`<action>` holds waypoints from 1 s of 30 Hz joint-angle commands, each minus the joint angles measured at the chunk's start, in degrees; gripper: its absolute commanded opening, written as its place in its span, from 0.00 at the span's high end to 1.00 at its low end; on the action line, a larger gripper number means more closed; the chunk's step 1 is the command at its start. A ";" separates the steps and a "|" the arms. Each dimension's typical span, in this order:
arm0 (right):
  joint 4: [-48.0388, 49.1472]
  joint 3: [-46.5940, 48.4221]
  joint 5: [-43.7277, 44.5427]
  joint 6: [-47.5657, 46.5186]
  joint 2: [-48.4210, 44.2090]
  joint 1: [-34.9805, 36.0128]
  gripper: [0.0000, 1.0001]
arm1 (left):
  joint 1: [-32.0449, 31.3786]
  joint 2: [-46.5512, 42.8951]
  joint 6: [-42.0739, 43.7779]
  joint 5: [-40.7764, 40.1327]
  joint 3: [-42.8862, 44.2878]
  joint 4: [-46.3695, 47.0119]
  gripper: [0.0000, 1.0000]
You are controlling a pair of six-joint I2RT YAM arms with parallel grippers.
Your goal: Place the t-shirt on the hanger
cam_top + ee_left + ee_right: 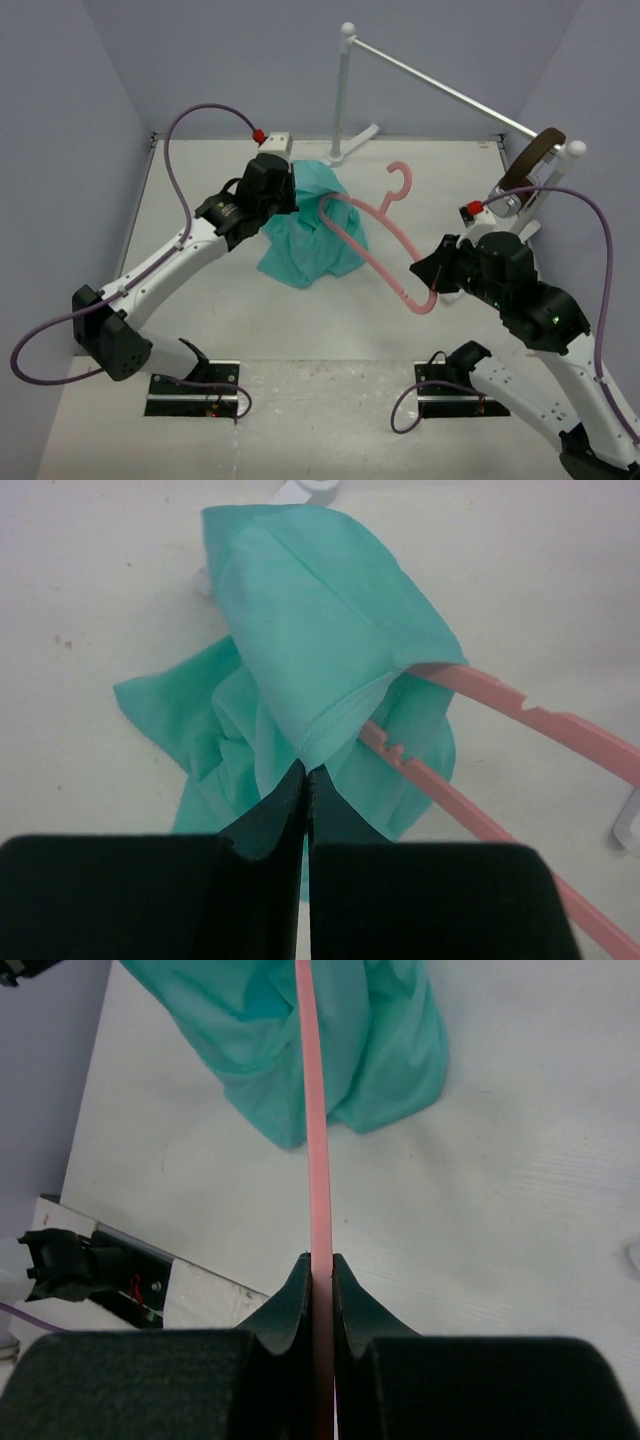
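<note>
A matte off-white counter fills the floor of a small booth. Plain pale lavender-grey walls close it in on the left, at the back and on the right. A white metal rail stand runs slantwise across the far right corner, and brown-banded headphones hang at its right post. The light is soft and even, with faint shadows.

My t-shirt is a plain teal-green with no print. The hanger is pink all along. My left gripper and right gripper are matte black, and my arms mix white shells with black joints. My cables are purple, with red caps at the wrists. The table is off-white with faint specks, the walls pale lavender-grey, the rail stand white, and the headphones are brown-banded.
</note>
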 commanded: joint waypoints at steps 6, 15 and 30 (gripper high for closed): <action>20.31 9.79 -7.18 -4.31 12.60 15.83 1.00 | -1.37 -3.56 4.24 4.02 11.95 -6.48 1.00; 35.67 -6.25 0.74 -6.61 -1.88 18.93 1.00 | -1.29 -3.44 10.00 -0.74 11.38 -13.53 1.00; 34.57 -13.92 10.28 -8.34 -7.40 18.93 1.00 | -1.42 -4.99 20.87 26.10 10.09 -17.23 1.00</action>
